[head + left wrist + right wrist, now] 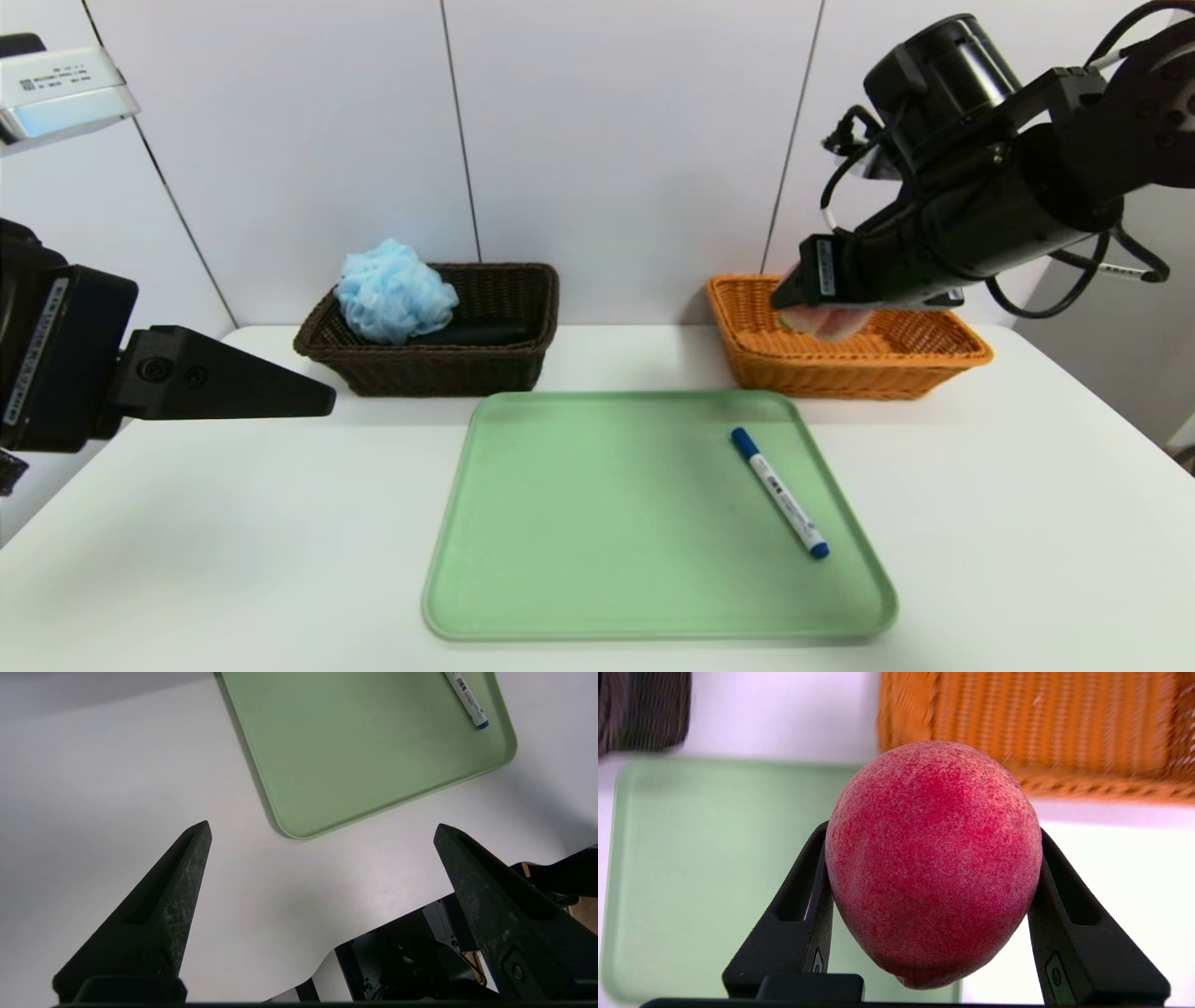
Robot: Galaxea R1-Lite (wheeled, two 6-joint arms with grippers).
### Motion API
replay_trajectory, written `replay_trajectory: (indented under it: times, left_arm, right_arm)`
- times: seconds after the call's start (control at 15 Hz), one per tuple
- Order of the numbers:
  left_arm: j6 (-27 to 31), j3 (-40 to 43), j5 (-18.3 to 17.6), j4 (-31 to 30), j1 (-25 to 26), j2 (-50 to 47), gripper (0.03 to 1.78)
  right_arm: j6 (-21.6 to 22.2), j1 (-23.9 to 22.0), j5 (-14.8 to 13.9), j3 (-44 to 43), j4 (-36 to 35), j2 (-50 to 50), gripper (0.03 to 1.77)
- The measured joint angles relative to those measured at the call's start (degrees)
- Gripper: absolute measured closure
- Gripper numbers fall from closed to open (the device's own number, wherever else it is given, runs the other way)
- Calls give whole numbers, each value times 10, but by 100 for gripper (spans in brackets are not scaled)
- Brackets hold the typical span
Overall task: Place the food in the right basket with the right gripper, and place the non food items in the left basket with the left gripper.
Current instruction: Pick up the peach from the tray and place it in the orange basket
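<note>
I see my right end effector (931, 868) pinching the peach (933, 863) in front of the orange basket (845, 359). My left end effector (322, 830) hangs spread over the worktop (187, 523). The marker (780, 492) lies on the green tray (607, 523).

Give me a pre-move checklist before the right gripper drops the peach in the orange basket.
1. Round pink-red fuzzy peach clamped in right gripper: ok.
2. Peach over the orange-tan woven wicker basket: not yet; right wrist view shows it in front of the basket.
3. Basket floor free: cannot tell, partly hidden.
4. Left gripper open, parked at left over the table: ok.
5. Slim white marker with blue cap on the green plastic tray, pending: ok.
</note>
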Motion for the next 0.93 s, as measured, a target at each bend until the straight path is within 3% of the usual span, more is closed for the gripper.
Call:
replay_trajectory:
  times: [0.47, 0.93]
  left_arm:
    - [-1, 1, 1, 0, 0, 2, 12]
    - [-1, 3, 1, 0, 0, 0, 12]
  right_arm:
    - [-5, -89, -5, -69, -52, 95, 68]
    - [-39, -122, -11, -76, -91, 170, 68]
